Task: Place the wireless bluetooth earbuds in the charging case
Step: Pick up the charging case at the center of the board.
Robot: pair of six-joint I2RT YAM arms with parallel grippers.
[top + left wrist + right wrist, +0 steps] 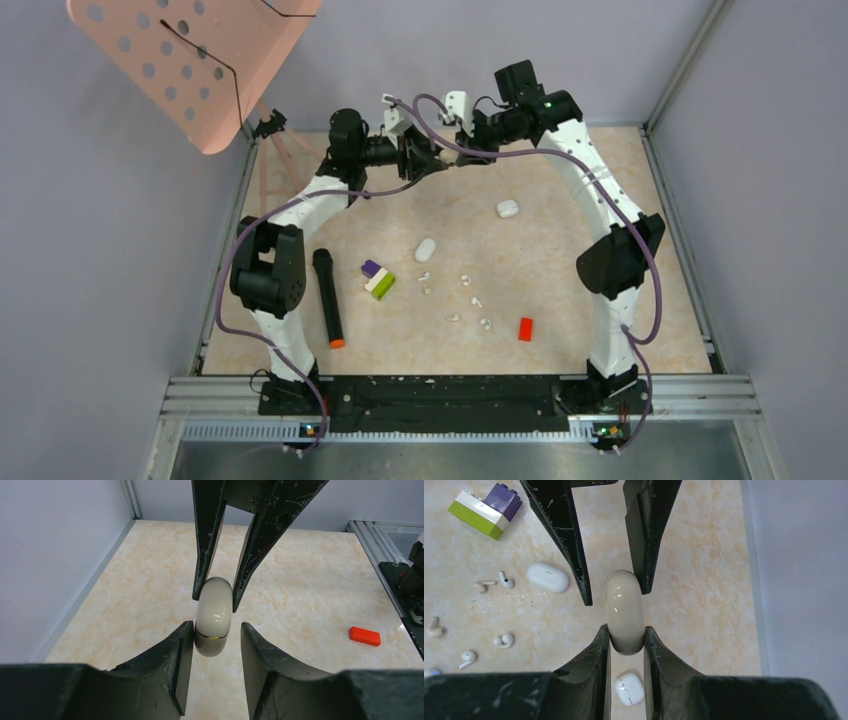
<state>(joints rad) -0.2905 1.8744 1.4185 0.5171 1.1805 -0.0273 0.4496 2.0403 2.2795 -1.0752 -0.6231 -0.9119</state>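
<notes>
A pale, stone-look table (560, 260) sits between grey walls (100, 300). High over its far side, two sets of jaws meet tip to tip. The right gripper (626, 631) is squeezed tight on a cream case (624, 611), one finger on each side, up in the air. The left gripper (217, 628) comes at the same case from the other way. Its jaws are a little open: one finger touches the case, the other has a small gap. A second case (629, 688) lies on the table below the jaws, a third case (547, 577) off to one side. Past that one sit some stacked blocks (486, 509). The tiny white earbuds (504, 640) lie loose on the table, well apart from both jaws.
</notes>
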